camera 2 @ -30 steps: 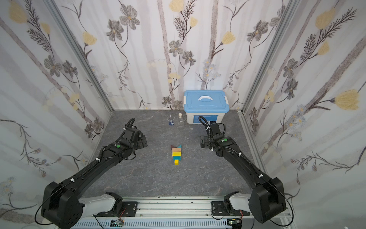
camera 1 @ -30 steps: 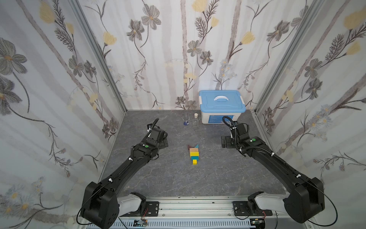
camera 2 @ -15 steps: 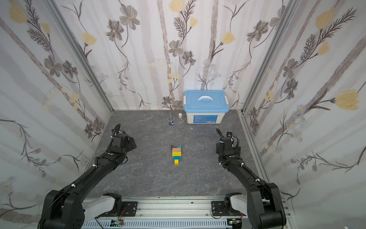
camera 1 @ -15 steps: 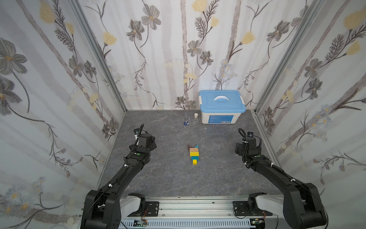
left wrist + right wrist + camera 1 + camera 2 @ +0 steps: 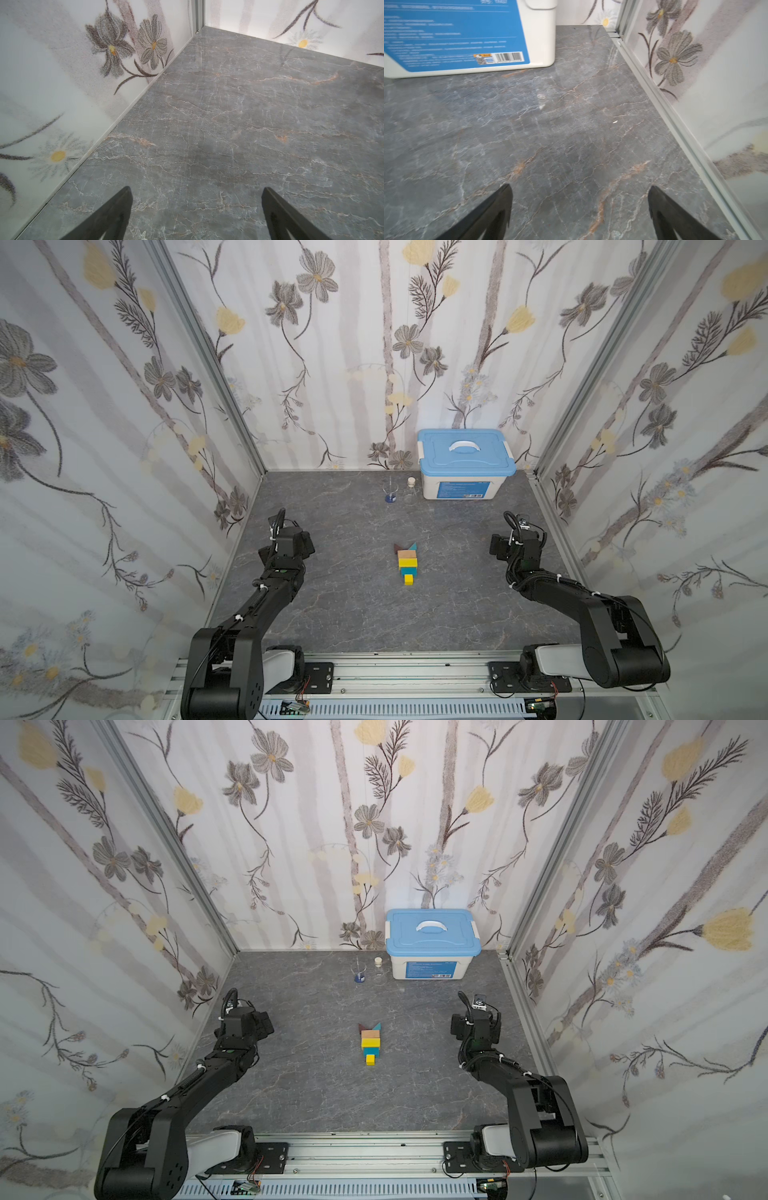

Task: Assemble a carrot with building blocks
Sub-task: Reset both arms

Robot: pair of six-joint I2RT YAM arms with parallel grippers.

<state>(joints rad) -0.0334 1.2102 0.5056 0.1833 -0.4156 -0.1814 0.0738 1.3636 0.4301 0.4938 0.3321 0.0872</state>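
Both arms have backed off. A second ago the left gripper (image 5: 196,189) and the right gripper (image 5: 580,187) were leaning in toward the middle of the table (image 5: 353,614), and now each sits out by its own side wall. The carrot (image 5: 406,563) has not shifted in that time: same spot, same line-up.

The left gripper's jaws stand spread wide, holding nothing, with only marble between the fingers. The left wall (image 5: 62,83) runs close along its outer side, and the seam with the table passes just beside the outer finger. Ahead and inboard the surface is open right to the back corner.

The right gripper is the same story — jaws wide apart, nothing gripped. The right wall (image 5: 716,93) and its metal rail (image 5: 675,116) pass close on its outer side. The white box (image 5: 537,41) stands ahead of it and inboard, apart from the fingertips, with free table in between.

The carrot lies flat between the two grippers, well apart from both: to the right of the left one, to the left of the right one, about midway. In both top views its leaves point toward the back wall — maroon triangle (image 5: 398,548) and teal triangle (image 5: 412,546) side by side. Then come the tan bar (image 5: 406,554), yellow bar (image 5: 407,563) and teal bar (image 5: 408,571), touching in a row. The yellow cube (image 5: 409,580) is the tip nearest the arms' bases. A small beaker (image 5: 390,494) stands farther back beyond the leaves, near the box.
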